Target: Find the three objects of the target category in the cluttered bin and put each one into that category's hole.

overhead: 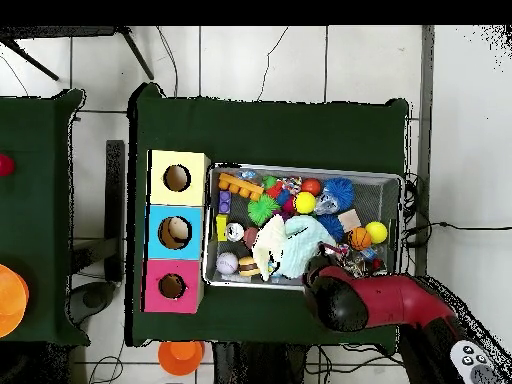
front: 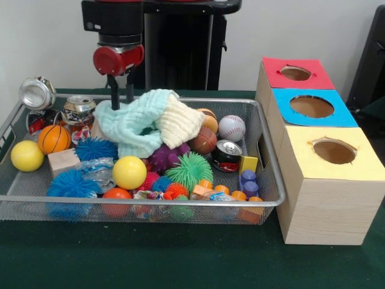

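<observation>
The bin is a silver wire-mesh basket full of toys; it also shows in the overhead view. My gripper hangs over the bin's far left part, its two black fingers apart, tips at the upper edge of a mint cloth. A cream cloth lies against the mint one. Around them lie yellow balls, a small basketball, a baseball, spiky balls, cans and blocks. In the overhead view the red arm covers the gripper.
A wooden box stands beside the bin with three round holes: red top, blue top, yellow top. A crushed can leans on the bin's far left corner. An orange cup sits on the floor.
</observation>
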Robot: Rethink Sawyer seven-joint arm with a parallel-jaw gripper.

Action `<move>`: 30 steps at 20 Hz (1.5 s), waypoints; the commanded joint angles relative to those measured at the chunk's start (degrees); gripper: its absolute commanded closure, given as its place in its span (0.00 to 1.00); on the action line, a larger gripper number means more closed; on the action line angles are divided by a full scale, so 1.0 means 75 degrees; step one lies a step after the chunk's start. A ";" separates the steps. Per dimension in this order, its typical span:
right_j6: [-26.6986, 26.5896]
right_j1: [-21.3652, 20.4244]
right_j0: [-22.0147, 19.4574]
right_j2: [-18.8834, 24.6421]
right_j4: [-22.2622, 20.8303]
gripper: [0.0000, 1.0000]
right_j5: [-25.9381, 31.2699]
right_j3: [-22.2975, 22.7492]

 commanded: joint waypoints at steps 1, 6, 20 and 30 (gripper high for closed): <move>0.0095 0.0336 0.0053 0.0434 -0.0495 0.00 0.0449 -0.0862; 0.0456 0.0529 0.0099 0.0409 -0.0440 0.00 0.0024 -0.0948; 0.1265 0.1702 0.1366 -0.0905 -0.0969 0.00 -0.0977 -0.2494; 0.1382 0.2108 0.0711 -0.0570 -0.0736 0.00 -0.1968 -0.2595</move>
